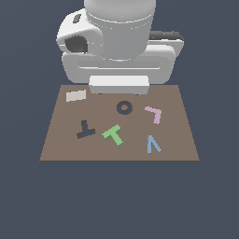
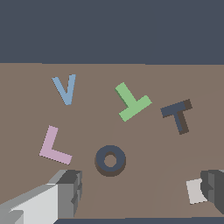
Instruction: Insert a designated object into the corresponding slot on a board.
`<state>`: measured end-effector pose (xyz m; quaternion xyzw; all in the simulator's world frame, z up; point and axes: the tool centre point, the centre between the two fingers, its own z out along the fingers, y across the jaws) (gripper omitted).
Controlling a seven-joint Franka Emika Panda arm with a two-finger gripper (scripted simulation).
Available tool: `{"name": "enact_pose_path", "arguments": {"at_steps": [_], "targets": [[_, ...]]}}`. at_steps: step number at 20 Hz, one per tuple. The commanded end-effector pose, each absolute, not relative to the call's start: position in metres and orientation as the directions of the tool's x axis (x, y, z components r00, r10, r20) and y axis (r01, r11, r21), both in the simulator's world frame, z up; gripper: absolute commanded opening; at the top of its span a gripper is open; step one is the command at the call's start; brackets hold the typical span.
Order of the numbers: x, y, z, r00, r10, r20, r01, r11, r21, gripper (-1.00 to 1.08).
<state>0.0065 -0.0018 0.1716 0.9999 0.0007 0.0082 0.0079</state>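
Key relation: green T [image 1: 113,134] lies on the board [image 1: 60,149] just beside the T slot [image 1: 85,130], on the slot's exterior-view right, apart from it w/ a strip of bare board between. The tool [image 2: 140,192] sits high over the board's far edge, near the white tile [image 1: 76,95] and the dark ring [image 1: 124,108]; T is toward the board's near side from it, so the coming move looks like a reach forward & down. In the wrist view both fingers show only at the frame's edge, one light-grey w/ dark pad [image 2: 70,190], the other dark [image 2: 214,188], spread wide w/ nothing between them: tool wide open, empty. T's stem runs diagonally on the board, crossbar at the end nearer the slot; the slot is turned differently, so prob. a wrist twist is needed between pick and insert. The T itself: small, flat, light-green, clean edges, lying flush, nothing touching it. Pink L [image 1: 154,114] and blue V [image 1: 152,144] lie well apart, on the exterior view's right, not in the way. Low profile means fingers would need to straddle the stem close to the board.
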Motion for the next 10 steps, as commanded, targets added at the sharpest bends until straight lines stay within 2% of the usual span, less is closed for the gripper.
{"name": "enact_pose_path", "arguments": {"at_steps": [1,10], "targets": [[0.006,-0.002,0.172,1.0,0.002,0.016,0.001,-1.0,0.016,1.0],[0.012,-0.005,0.161,0.999,0.052,0.015,0.052,-0.999,0.014,1.0]]}}
